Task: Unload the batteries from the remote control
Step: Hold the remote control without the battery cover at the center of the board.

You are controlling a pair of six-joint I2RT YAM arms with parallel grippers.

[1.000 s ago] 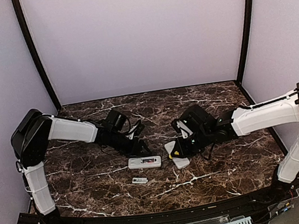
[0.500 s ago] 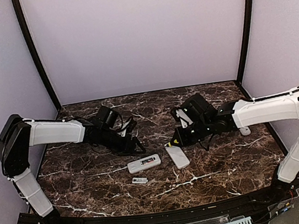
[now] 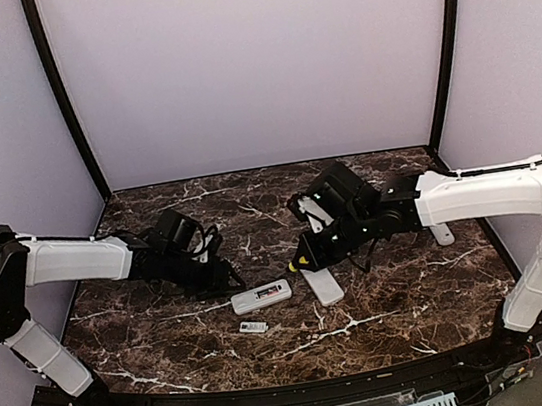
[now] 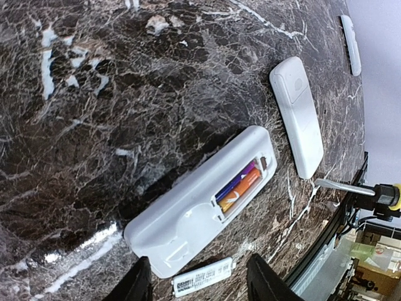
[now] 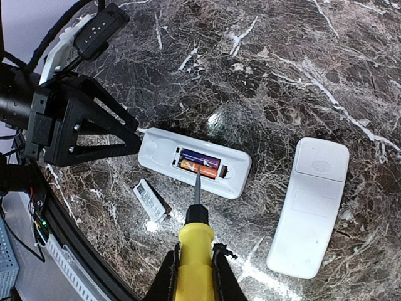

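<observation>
Remote (image 5: 160, 150) lies back-up, cover (image 5: 150, 199) off beside it, batteries (image 5: 199, 166) in their bay. Right gripper (image 5: 194, 271) clamps the screwdriver (image 5: 195, 233), tip aimed at them — likely to pry. Left gripper (image 4: 197, 285), parted and empty, hovers by the remote — probably to steady it.

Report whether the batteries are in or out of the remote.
In: the batteries lie side by side in the uncovered bay of the remote.
</observation>
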